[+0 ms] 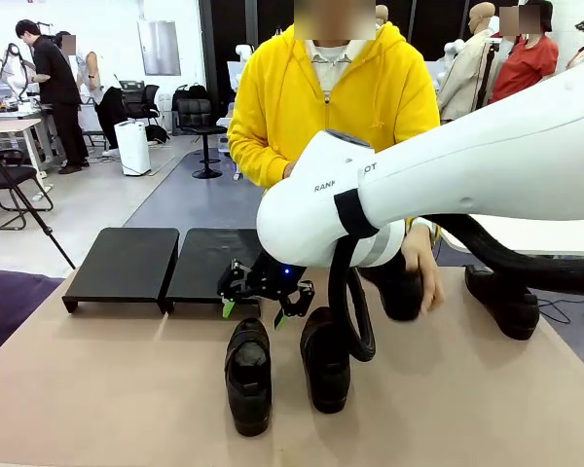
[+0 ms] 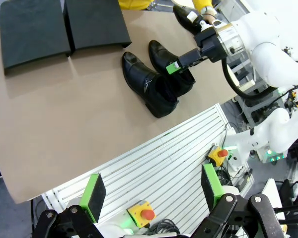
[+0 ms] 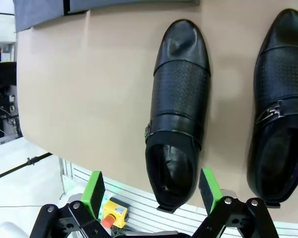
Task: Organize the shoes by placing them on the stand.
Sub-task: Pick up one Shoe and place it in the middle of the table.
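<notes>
Loafers [image 1: 248, 375] lie side by side on the desk [image 1: 97, 389], just before the stand [image 1: 127, 263]. Right gripper [image 1: 263, 304] hovers above them, fingers released. Left gripper [image 2: 152, 191], fingers also released, hangs beyond the desk edge.

1. The right arm [image 1: 467, 165] comes in from the right and crosses the middle, with its wrist bent downward.
2. The right gripper [image 1: 253, 313] points down, its fingers [image 3: 95, 191] spread wide and holding nothing.
3. The left gripper [image 2: 151, 191] hangs at the near side, fingers [image 2: 94, 191] apart and empty.
4. The person's hand [image 1: 423, 261] is held low at the far right.
</notes>
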Available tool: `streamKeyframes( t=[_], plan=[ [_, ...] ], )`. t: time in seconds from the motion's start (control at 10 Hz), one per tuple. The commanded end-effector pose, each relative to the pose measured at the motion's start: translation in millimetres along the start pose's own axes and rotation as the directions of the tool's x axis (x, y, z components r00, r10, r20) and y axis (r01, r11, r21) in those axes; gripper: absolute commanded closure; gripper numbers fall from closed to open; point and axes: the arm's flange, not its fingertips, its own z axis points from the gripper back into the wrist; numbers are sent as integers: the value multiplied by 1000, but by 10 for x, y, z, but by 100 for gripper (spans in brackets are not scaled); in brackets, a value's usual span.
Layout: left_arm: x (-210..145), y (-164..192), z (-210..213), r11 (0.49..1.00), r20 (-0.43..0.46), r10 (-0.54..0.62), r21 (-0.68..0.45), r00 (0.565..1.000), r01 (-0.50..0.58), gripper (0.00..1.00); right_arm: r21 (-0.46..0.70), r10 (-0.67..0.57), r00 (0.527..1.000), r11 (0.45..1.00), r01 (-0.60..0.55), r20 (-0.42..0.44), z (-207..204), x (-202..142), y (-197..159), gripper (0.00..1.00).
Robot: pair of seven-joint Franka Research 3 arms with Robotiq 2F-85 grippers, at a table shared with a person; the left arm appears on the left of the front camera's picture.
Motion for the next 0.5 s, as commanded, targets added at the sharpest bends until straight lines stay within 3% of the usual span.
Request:
streamKeyframes(
  t=[0.0,0.2,0.4],
  plan=[
    [-1,13,2,1000,4,-13,-19,1000,13,0,-23,34,999,999,-34,-11,-32,-114,89,0],
    [-1,13,2,1000,4,-13,-19,1000,13,0,-113,15,996,994,-5,83,716,-207,-373,0],
    [-1,13,2,1000,4,-13,-19,1000,13,0,-254,-92,996,963,94,21,1797,-600,-1148,0]
  ],
)
